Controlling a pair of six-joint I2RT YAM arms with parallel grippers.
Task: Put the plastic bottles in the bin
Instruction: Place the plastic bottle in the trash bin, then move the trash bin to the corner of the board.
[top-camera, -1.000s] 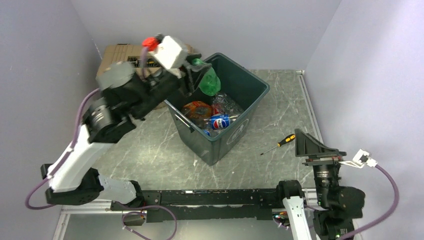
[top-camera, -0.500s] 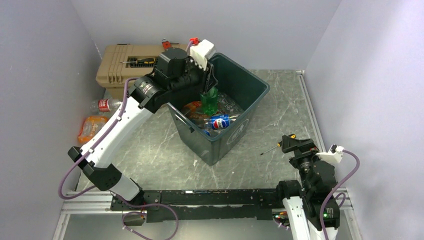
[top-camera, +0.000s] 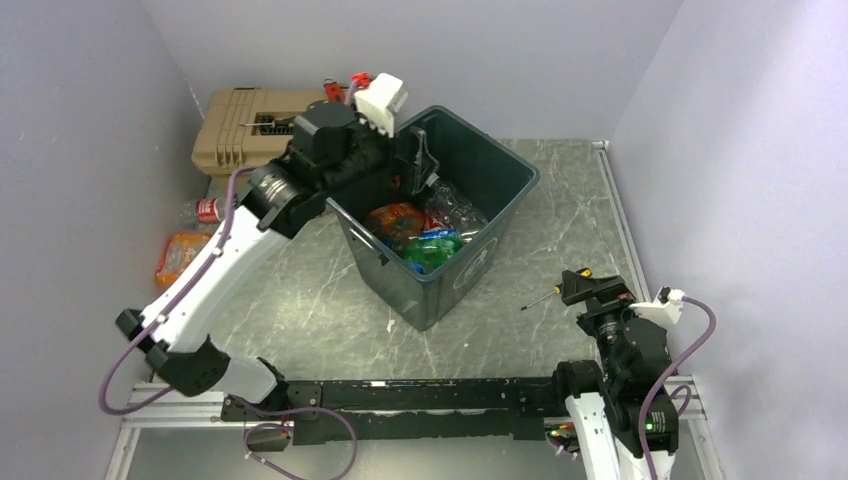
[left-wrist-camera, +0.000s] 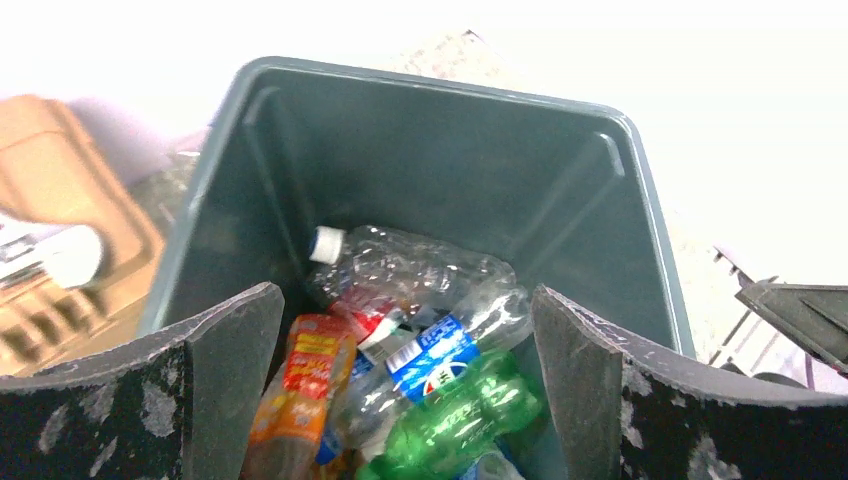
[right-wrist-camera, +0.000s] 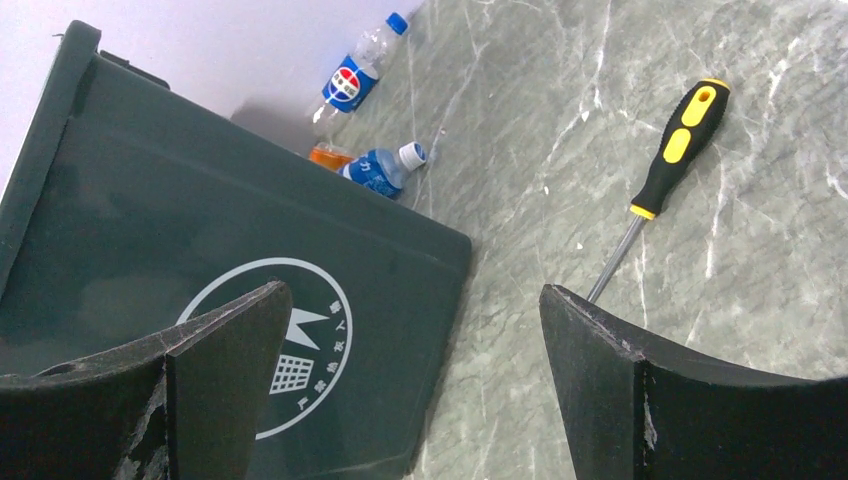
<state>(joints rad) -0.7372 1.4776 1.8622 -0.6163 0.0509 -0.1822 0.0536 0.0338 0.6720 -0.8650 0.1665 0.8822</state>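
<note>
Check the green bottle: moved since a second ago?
Yes. The green bottle dropped from the left gripper, above the rim of the bin, down onto the other bottles inside.

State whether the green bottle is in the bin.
In: the green bottle lies on other bottles inside the bin, under the open left gripper.

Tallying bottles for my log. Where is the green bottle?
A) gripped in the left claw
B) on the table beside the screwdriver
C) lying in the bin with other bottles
C: the green bottle lies inside the bin, while the left claw above it is open and empty.
</note>
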